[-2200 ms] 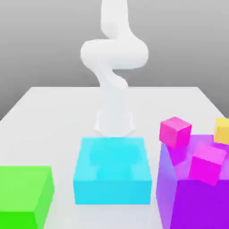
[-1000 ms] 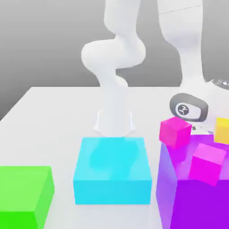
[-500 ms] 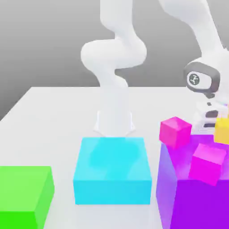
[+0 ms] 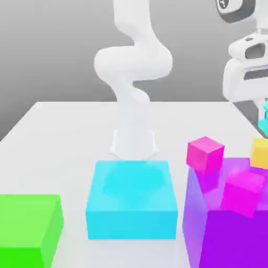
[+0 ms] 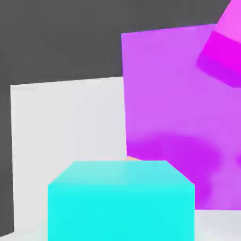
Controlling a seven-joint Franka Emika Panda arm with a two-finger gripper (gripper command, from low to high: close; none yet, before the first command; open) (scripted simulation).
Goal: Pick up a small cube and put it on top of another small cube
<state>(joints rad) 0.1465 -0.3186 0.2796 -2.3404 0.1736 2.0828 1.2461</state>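
Gripping the small cube [image 5: 121, 200] tight, the gripper [image 4: 261, 112] had its jaws clamped right down on it, as closed as they could get around the thing. In the exterior view the hand sat high up at the exterior view's right edge, well above the table [image 4: 68, 131], with just a sliver of light cyan poking out below it at the edge of the picture. So the cube was up in the air, not resting on anything.

From the hand view the cube looked like a plain light-cyan block, smooth faces, no markings, top face a bit paler than the front one. Behind it was the big purple block [image 5: 174, 108] with a magenta cube [image 5: 225, 47] sitting tilted on it.

Other stuff on the table in the exterior view: a big cyan block [image 4: 132, 201] in the middle, just in front of the arm's base, a green block [image 4: 29, 227] at the exterior view's left, another magenta cube [image 4: 205, 154] on top of the purple block's far corner, and a yellow cube [image 4: 260, 152] at the right edge
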